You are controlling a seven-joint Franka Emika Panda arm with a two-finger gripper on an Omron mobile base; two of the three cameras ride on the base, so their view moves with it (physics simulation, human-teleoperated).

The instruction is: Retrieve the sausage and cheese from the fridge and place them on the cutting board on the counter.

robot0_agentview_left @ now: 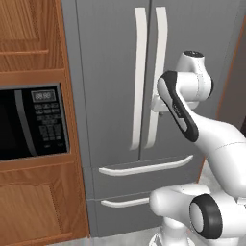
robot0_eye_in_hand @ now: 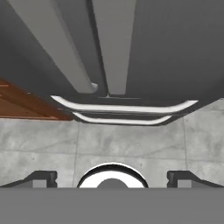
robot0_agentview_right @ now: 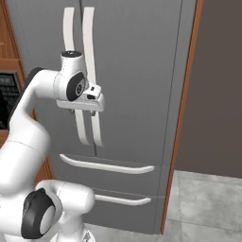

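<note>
The grey fridge (robot0_agentview_left: 110, 72) (robot0_agentview_right: 137, 71) (robot0_eye_in_hand: 175, 52) stands right in front of me with both doors and both drawers shut. The sausage and the cheese are hidden, and the cutting board and the counter are out of view. My gripper (robot0_agentview_right: 85, 111) (robot0_eye_in_hand: 112, 177) hangs close in front of the two long white door handles (robot0_agentview_right: 89, 42) (robot0_agentview_left: 139, 77), about halfway up them, pointing down. It is open and holds nothing. In the hand view its fingertips (robot0_eye_in_hand: 41, 177) stand far apart, with the handles' lower ends (robot0_eye_in_hand: 111, 52) and the drawer handles (robot0_eye_in_hand: 122, 107) above them.
A wooden cabinet with a black microwave (robot0_agentview_left: 29, 122) adjoins the fridge on the left. A brown wall panel (robot0_agentview_right: 212, 85) rises on its right. Grey tiled floor (robot0_agentview_right: 208, 203) lies in front and to the right.
</note>
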